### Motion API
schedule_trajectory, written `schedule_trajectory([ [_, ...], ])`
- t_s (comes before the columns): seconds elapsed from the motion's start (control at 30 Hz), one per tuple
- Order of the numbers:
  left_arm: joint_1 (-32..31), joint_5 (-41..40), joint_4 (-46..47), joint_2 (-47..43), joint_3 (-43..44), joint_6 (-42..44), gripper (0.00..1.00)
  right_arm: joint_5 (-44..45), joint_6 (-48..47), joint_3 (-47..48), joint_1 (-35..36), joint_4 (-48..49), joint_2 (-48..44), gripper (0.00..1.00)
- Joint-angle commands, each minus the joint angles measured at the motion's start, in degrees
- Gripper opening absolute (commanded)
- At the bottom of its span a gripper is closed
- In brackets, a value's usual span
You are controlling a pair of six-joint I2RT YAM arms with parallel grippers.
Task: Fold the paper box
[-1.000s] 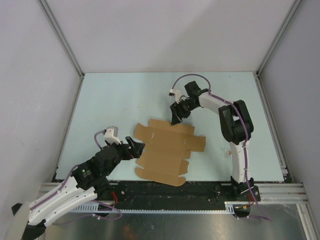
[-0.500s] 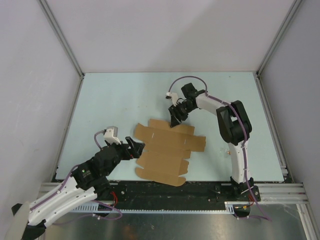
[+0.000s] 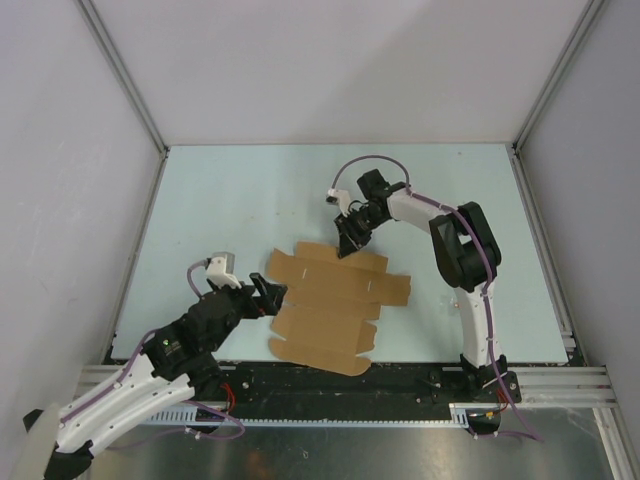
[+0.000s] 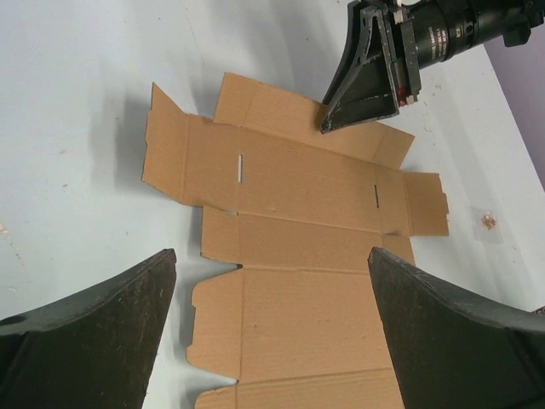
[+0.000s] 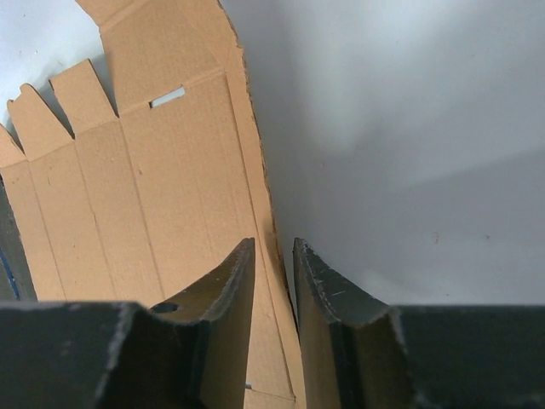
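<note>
The paper box [image 3: 330,300] is still laid flat and unfolded on the table [image 3: 230,200]. Since a second ago, the right gripper [image 3: 347,246] is narrowed to a small gap astride its far edge; a firm pinch cannot be told. The left gripper [image 3: 272,293] is kept wide open beside the near-left flap.

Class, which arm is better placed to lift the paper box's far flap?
Right: the right pincer straddles the paper box's far edge, jaws nearly closed; the left pincer hovers wide open alongside.
</note>
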Motion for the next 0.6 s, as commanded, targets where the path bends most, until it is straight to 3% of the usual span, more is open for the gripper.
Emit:
schedule_trajectory([
  [0.0, 0.75, -1.07, 0.40, 0.49, 0.80, 2.56, 0.99, -0.29, 0.57, -1.30, 1.08, -0.73, -1.98, 0.28],
  [0.23, 1.63, -2.38, 1.01, 2.86, 2.73, 4.93, 0.98, 3.23, 2.68, -3.41, 2.75, -0.11, -4.27, 0.21],
  [0.47, 3.04, -1.51, 5.66, 5.14, 4.66, 8.28, 0.93, 5.16, 6.02, -6.05, 3.01, 1.20, -8.48, 0.01],
  [0.57, 4.09, 0.33, 9.44, 7.25, 5.72, 10.38, 0.90, 8.67, 7.69, -6.84, 3.54, 1.47, -11.12, 0.00],
])
